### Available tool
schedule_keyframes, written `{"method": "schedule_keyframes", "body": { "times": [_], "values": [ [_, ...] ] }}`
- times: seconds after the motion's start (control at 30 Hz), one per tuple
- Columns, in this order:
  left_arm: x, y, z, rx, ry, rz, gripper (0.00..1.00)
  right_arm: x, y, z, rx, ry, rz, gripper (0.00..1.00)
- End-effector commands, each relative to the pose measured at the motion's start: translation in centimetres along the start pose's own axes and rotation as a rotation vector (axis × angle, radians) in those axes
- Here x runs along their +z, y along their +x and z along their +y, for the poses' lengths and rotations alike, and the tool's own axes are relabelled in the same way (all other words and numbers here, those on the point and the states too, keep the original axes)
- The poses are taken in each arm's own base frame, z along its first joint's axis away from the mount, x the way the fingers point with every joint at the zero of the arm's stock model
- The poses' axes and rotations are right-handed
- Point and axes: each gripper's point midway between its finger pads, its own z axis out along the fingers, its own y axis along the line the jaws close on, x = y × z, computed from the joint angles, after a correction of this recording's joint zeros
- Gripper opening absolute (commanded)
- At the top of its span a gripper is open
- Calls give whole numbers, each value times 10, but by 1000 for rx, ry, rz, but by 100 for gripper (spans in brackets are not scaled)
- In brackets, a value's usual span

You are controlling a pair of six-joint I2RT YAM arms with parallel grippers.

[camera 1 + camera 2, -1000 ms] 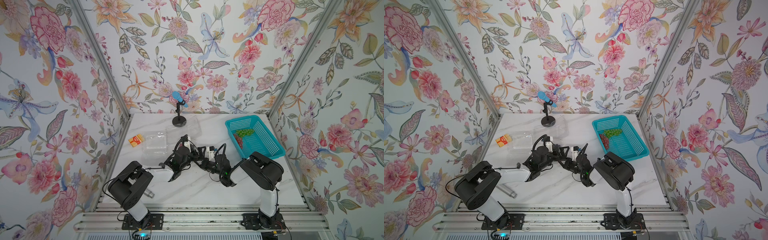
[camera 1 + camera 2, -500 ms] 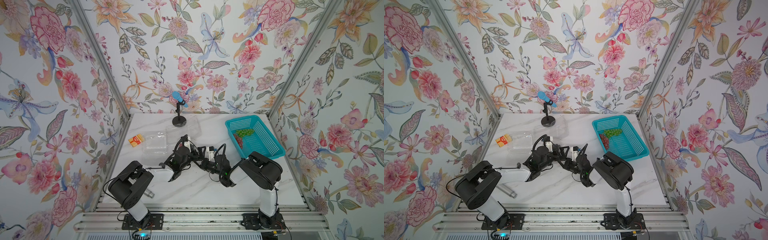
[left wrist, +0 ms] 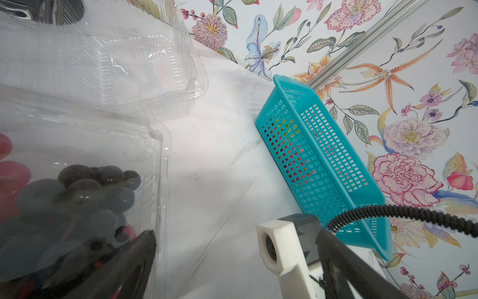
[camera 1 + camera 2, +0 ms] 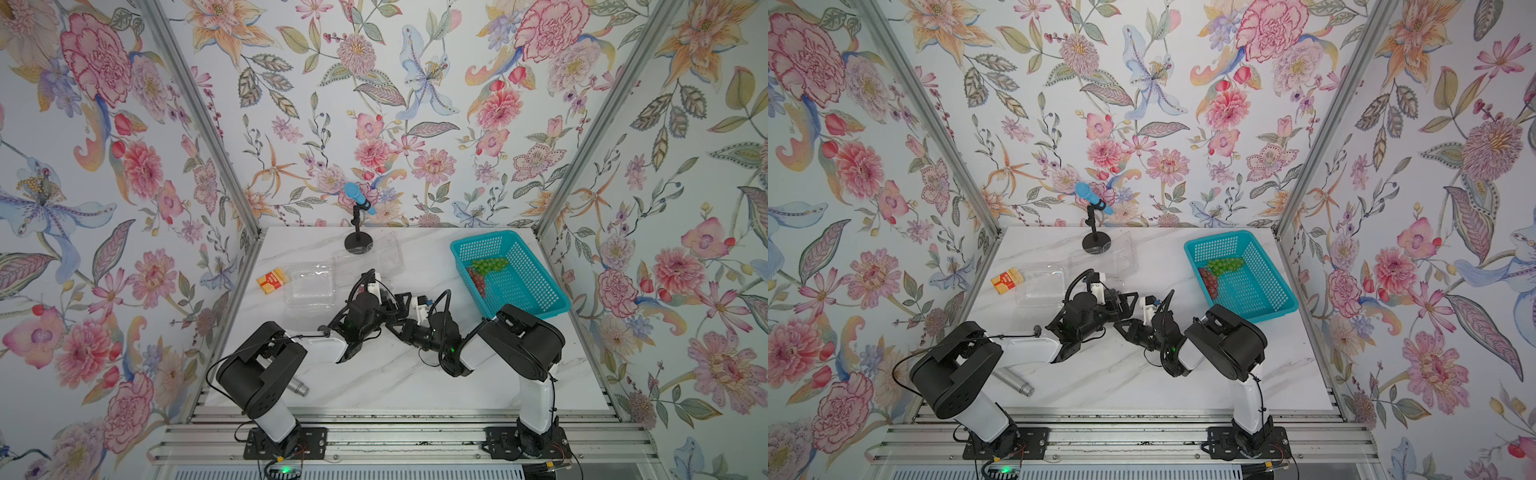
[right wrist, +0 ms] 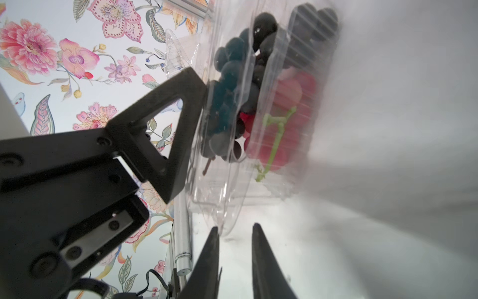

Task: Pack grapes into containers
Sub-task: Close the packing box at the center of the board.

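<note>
You saw a teal holey plastic basket (image 4: 536,291), a green grape bunch (image 4: 490,264), a red grape bunch (image 4: 477,282), dark purple-black grapes (image 3: 85,186), a clear ribbed plastic box (image 3: 160,155) and pink flowery walls (image 4: 374,104).

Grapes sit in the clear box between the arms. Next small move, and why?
Probably close the right tool on the clamshell rim ahead of its tips, to press the lid shut. The dark grapes lie inside, the wide-open left tool braces one of its fingers on the lid, and the right tool's tips stand slightly apart on nothing. Whether it has latched is unclear.
</note>
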Motion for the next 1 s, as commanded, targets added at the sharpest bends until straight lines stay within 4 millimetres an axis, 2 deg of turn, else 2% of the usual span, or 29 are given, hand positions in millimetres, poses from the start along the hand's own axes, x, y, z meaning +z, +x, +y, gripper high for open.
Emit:
{"method": "schedule_keyframes", "body": {
  "times": [0.0,0.1,0.13,0.2,0.27,0.37,0.4,0.6,0.87,0.97],
  "values": [
    [-8,-18,2,32,-22,-43,100,-14,-13,6,-9,-6,-37,26],
    [-11,-27,1,52,-22,-60,100,-22,-23,3,-21,13,-56,33],
    [-18,-39,-7,56,-2,-90,100,-23,-25,2,-25,24,-53,37],
    [-23,-48,-9,67,4,-110,100,-25,-31,-3,-31,53,-46,41],
    [-26,-54,-6,75,-7,-115,100,-26,-38,-5,-34,66,-49,50],
    [-26,-59,-1,73,-12,-115,100,-22,-41,-4,-40,75,-33,58],
    [-26,-59,0,69,-11,-113,100,-25,-54,-9,-37,89,-56,62],
    [-22,-56,1,55,-5,-103,100,-15,-76,-9,-51,113,-48,78],
    [-14,-50,0,11,26,-91,100,-15,-105,-14,3,96,-58,95],
    [-5,-36,9,-2,15,-60,100,-13,-112,-18,8,107,-44,100]
  ]
}}
